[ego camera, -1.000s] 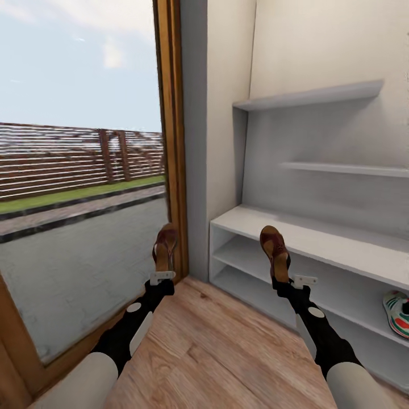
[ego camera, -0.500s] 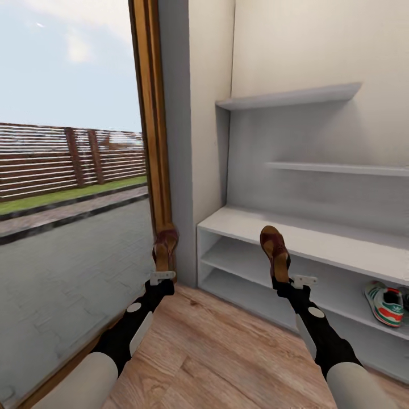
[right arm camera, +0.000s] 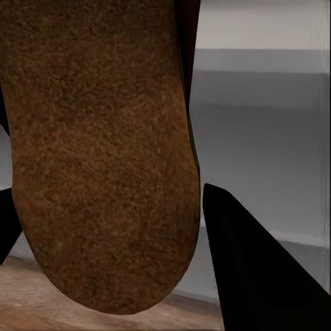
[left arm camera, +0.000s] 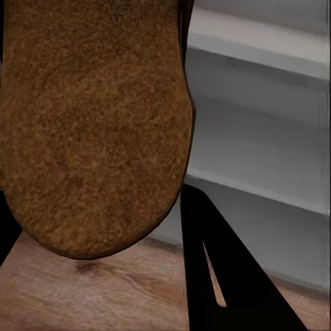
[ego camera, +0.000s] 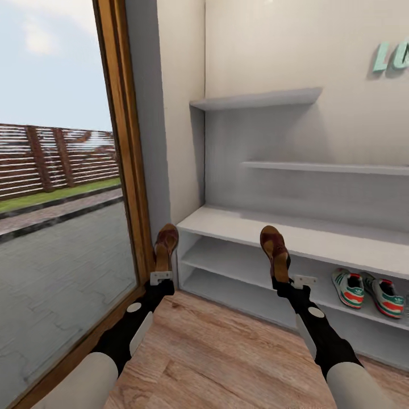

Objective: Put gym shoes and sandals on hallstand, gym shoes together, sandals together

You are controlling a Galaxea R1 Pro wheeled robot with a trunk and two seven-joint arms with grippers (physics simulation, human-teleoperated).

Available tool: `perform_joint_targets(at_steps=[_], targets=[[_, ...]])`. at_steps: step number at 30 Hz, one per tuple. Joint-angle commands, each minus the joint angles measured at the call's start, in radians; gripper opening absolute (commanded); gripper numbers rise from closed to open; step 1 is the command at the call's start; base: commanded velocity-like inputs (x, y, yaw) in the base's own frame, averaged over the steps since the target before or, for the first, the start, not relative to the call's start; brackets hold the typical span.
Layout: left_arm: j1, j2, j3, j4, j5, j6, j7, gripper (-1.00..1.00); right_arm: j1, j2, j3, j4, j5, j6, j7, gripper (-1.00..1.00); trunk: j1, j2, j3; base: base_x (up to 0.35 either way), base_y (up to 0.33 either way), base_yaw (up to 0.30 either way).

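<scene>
My left gripper [ego camera: 162, 275] is shut on a brown sandal [ego camera: 166, 245] held upright above the wood floor [ego camera: 216, 352], just left of the hallstand's end. In the left wrist view the sandal's sole [left arm camera: 89, 124] sits close to the camera. My right gripper [ego camera: 282, 278] is shut on the other sandal [ego camera: 275, 250], held up in front of the white hallstand [ego camera: 318, 241]; its sole [right arm camera: 103, 152] looms in the right wrist view. The two gym shoes [ego camera: 369, 291], white with green stripes, stand side by side on the hallstand's middle shelf at the right.
A tall glass pane in a wooden frame [ego camera: 122, 142] rises on the left, beside the wall corner [ego camera: 170, 113]. Wall shelves [ego camera: 255, 101] hang above the hallstand. Green letters [ego camera: 392, 57] mark the wall at the top right.
The whole view has swung to the right: the window slid left and both gym shoes came into sight on the shelf. Both arms keep their pose with the sandals held.
</scene>
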Motion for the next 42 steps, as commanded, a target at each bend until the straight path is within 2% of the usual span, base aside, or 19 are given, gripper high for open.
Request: perform_joint_targets(at_steps=[1, 7, 29, 42], targets=[[-0.001, 0.0, -0.002, 0.001, 0.007, -0.003, -0.002, -1.0, -0.001, 0.0, -0.001, 0.0, -0.008, -0.003, 0.003, -1.0, 0.0, 0.0, -0.001, 0.0, 0.0, -0.264], [-0.001, -0.001, -0.003, 0.001, 0.007, -0.003, -0.004, -1.0, -0.001, 0.0, -0.001, 0.0, -0.008, -0.003, 0.003, -1.0, 0.0, 0.0, -0.001, 0.0, 0.151, -0.264], [-0.001, -0.001, -0.003, 0.001, 0.007, -0.003, -0.004, -1.0, -0.001, 0.0, -0.001, 0.0, -0.008, -0.003, 0.003, -1.0, 0.0, 0.0, -0.001, 0.0, 0.282, -0.264], [-0.001, -0.001, -0.003, 0.001, 0.007, -0.003, -0.002, -1.0, -0.001, 0.0, -0.001, 0.0, -0.008, -0.003, 0.003, -1.0, 0.0, 0.0, -0.001, -0.001, 0.031, -0.225]])
